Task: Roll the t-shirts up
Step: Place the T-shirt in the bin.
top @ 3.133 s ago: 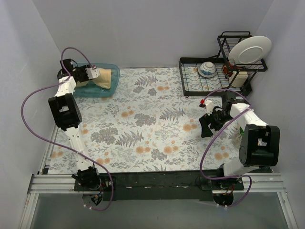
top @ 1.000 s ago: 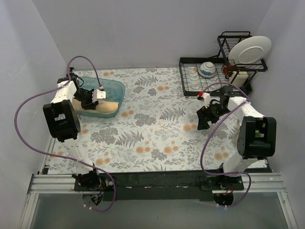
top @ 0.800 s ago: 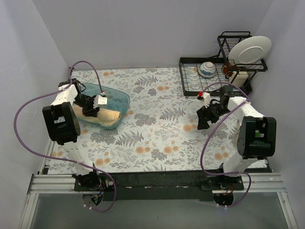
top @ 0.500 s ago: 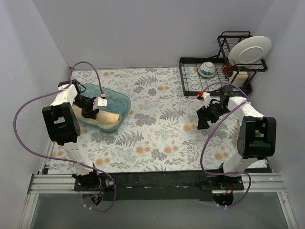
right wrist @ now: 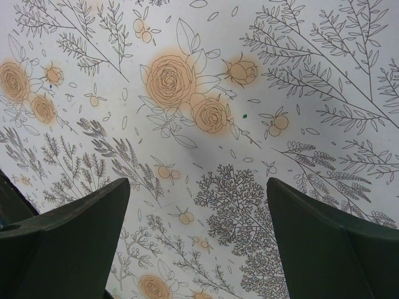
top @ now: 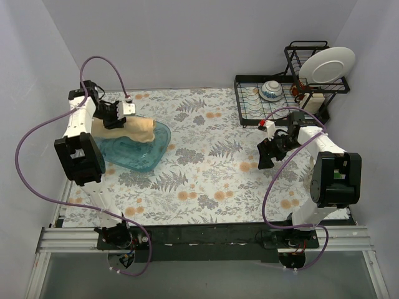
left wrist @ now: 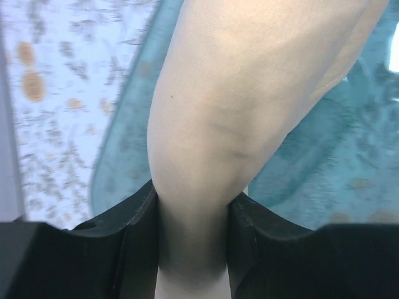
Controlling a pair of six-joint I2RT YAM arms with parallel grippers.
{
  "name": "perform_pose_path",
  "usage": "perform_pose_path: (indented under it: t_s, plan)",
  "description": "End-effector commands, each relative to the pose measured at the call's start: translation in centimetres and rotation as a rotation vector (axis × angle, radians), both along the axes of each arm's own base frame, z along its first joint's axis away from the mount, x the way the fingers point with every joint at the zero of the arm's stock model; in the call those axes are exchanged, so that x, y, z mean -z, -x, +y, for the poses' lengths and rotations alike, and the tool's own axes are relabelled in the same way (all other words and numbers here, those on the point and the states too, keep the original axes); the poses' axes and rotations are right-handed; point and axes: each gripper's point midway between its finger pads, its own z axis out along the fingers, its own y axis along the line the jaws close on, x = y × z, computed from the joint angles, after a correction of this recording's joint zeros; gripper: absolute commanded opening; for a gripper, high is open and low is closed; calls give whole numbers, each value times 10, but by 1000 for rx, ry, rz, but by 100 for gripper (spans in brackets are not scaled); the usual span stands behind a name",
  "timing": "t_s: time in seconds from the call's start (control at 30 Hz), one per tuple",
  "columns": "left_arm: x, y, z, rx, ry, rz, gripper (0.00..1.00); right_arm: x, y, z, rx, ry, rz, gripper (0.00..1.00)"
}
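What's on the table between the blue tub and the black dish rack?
Nothing but the flowery tablecloth. In the top view, the stretch from the blue tub across to the dish rack is bare.

The tub [top: 134, 163] sits at the table's [top: 206, 184] left, with the shirt [top: 142, 128] over its far rim. At far right, the rack [top: 262, 113] holds a bowl [top: 272, 90], and a plate [top: 326, 65] stands behind.

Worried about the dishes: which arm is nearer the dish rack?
Right. The right fingers hover near the dish rack; the left fingers grip the beige t-shirt across the table.
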Motion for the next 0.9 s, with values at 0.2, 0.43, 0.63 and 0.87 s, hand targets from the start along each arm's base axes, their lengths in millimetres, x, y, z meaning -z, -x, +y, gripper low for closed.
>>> perform_pose_path:
  t_s: [0.2, 0.43, 0.63, 0.87]
  plan:
    - [-12, -54, -14, 35, 51, -338, 0, -5, -6, 2, -7, -11, -30, 98]
    - [24, 2, -33, 75, 41, -392, 0, -7, -5, 1, -11, 0, -32, 98]
    - [12, 31, -37, 89, 33, -345, 0, -1, -2, 3, -13, -13, -23, 98]
    - [41, 83, -38, 128, 14, -96, 0, -2, -11, 3, -15, -18, -26, 99]
